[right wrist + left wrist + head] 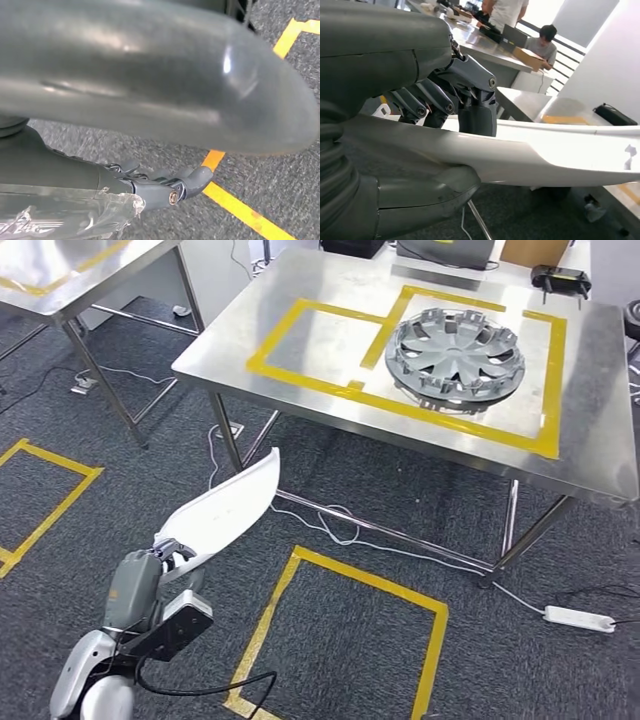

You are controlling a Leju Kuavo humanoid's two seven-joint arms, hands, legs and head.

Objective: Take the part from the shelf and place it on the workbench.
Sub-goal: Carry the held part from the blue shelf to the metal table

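The biggest thing is the workbench point(302, 345), a shiny metal table on the far right, marked with boxes of yellow tape. A grey hubcap point(455, 358) is lying flat in the right box; it is round, with curved spokes. The left box point(321, 340) is bare metal, so it is judged to be the likely spot for the part.

The floor is covered in dark, rough carpet point(355, 640), and more yellow tape squares are stuck on it.

The part point(226, 505) is held up over the carpet, near and to the left of the workbench, well apart from it. It is a long, thin, curved white strip that is smooth and glossy. It looks light, a bit bendy, and slippery. It is gripped at its near end, so the far tip may wobble.

The left hand point(162, 565) is pinching the part between thumb and fingers point(433, 97).

The right hand point(162, 187) is seen over the carpet with fingers curled in, and nothing is held.
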